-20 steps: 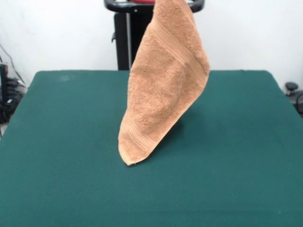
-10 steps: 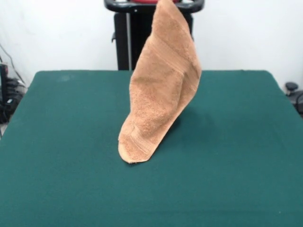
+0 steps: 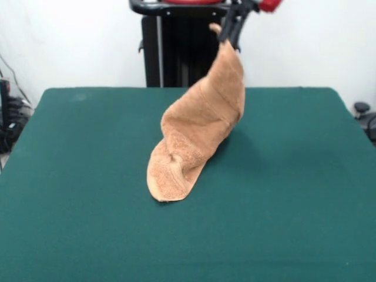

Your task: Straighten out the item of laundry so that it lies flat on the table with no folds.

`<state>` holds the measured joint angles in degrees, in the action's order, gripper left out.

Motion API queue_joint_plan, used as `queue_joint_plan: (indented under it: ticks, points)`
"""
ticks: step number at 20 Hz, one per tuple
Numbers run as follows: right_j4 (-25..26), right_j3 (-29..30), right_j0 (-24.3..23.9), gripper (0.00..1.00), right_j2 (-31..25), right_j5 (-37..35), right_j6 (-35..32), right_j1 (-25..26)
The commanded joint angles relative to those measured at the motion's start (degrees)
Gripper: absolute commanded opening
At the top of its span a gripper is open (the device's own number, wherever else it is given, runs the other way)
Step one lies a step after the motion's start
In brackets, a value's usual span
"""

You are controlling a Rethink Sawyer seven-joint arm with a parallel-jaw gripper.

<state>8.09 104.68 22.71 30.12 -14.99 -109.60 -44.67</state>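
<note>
A smooth dark green worktop (image 3: 76,223) is filling the frame, and an orange-tan terry towel (image 3: 197,138) is being held at centre, its lower end being laid in a crumpled fold on the cloth. At the upper centre-right, a black pincer (image 3: 231,36) is being kept clamped on the towel's top corner. The fluffy fabric is probably best drawn away from the grounded end while being lowered, so the fold is pulled flat.
</note>
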Motion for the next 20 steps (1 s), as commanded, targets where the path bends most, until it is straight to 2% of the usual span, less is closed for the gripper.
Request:
queue_joint_plan:
  ticks: [1,6,12,15,20]
  points:
    - [-8.4,3.8,4.5,0.0,-0.7,2.7,-20.3,6.4]
    - [-10.7,3.7,5.2,0.0,0.4,-2.8,-16.4,1.2]
    - [-10.7,-4.0,7.3,0.0,5.2,-24.8,-11.0,-10.0]
    - [-10.1,-8.3,7.2,0.0,5.9,-34.3,-9.5,-13.2]
    - [-9.2,-14.9,5.6,0.0,5.6,-46.0,-7.3,-16.8]
